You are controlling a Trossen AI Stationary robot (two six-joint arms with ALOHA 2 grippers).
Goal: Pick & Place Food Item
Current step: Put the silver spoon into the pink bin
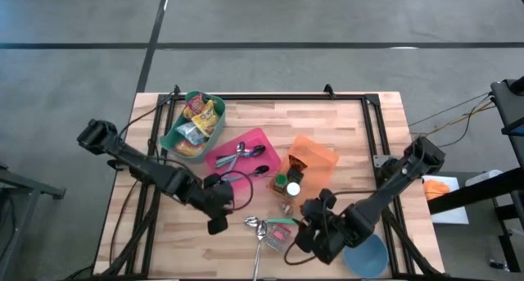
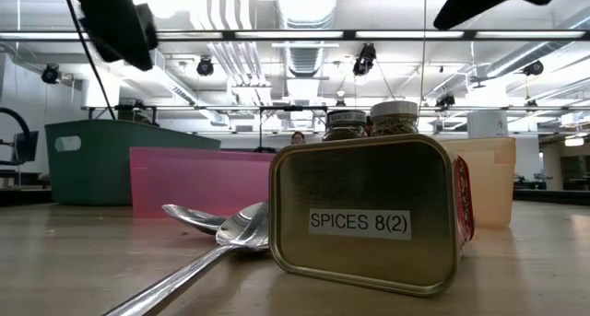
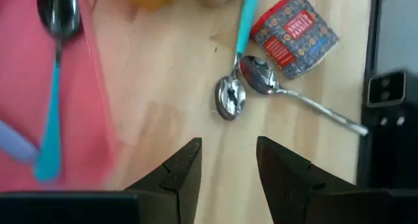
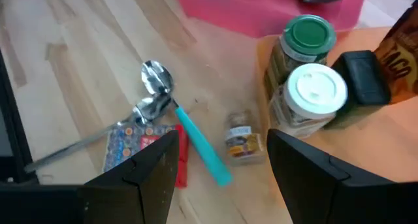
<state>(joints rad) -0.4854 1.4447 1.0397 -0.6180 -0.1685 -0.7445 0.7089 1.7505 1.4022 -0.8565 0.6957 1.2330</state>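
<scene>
Spice tin [image 2: 369, 215] near table edge, spoons [image 2: 217, 231] beside

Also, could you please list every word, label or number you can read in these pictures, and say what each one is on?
"SPICES 8(2)": white sticker on the base of the spice tin, low view.
"ACO": partial letters on the brown packet in the orange tray, right wrist view; the rest is cut off.
Print on the tin's red and blue face: too blurred to read.
Small jar's label: too small.
</scene>
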